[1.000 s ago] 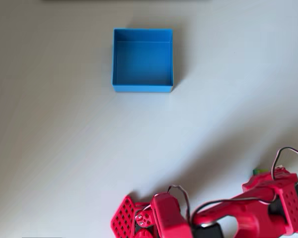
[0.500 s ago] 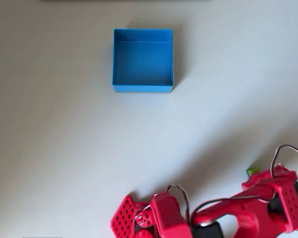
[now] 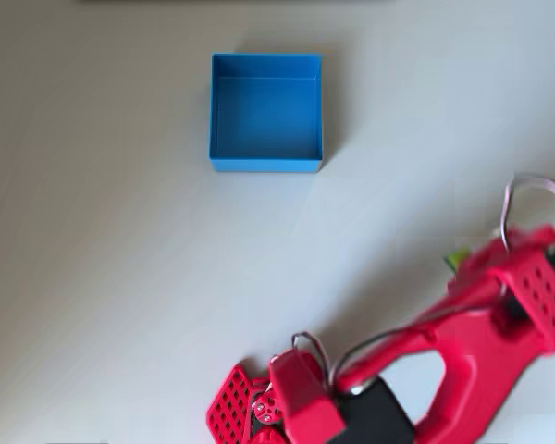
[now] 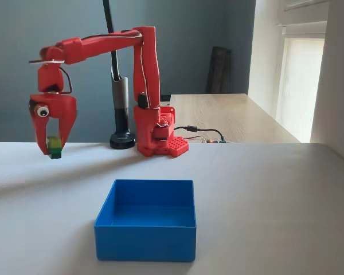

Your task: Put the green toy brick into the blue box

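One red arm (image 4: 103,43) is recorded, mounted on a red base (image 4: 159,134) at the far side of a pale table (image 4: 275,195) in the fixed view. One gripper (image 4: 54,146) hangs from the arm's end at the left of that view, pointing downward, with its two fingers pressed against one green toy brick (image 4: 55,147). The brick is held clear of the table surface; a lime upper layer and a darker green lower layer can be made out.

In the overhead view the same brick (image 3: 458,258) is seen only as a small green patch at the upper left edge of the gripper housing (image 3: 523,282), which is blurred; the fingertips themselves cannot be made out there.

One blue box (image 4: 146,226) is noted, standing on the table in the foreground of the fixed view, well apart from the gripper and brick. In the overhead view the box (image 3: 265,112) lies toward the top centre, and its interior is seen to hold nothing.

One black lamp post (image 4: 119,109) stands beside the base.
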You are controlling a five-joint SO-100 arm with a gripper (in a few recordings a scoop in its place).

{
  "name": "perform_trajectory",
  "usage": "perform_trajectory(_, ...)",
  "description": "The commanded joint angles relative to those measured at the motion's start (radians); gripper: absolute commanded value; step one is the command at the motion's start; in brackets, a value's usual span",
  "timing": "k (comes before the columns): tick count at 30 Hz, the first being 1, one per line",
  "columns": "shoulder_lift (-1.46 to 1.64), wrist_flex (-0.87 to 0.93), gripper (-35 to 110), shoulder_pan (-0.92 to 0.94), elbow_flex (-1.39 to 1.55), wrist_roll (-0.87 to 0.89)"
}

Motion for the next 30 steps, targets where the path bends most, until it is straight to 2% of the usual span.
perform_trajectory(1, 0.041, 0.106, 0, -0.137, -0.175, -0.023)
perform_trajectory(21, 0.02, 0.126, 0, -0.834, -0.534, -0.086)
perform_trajectory(30, 0.015, 0.035, 0, -0.965, -0.437, -0.074)
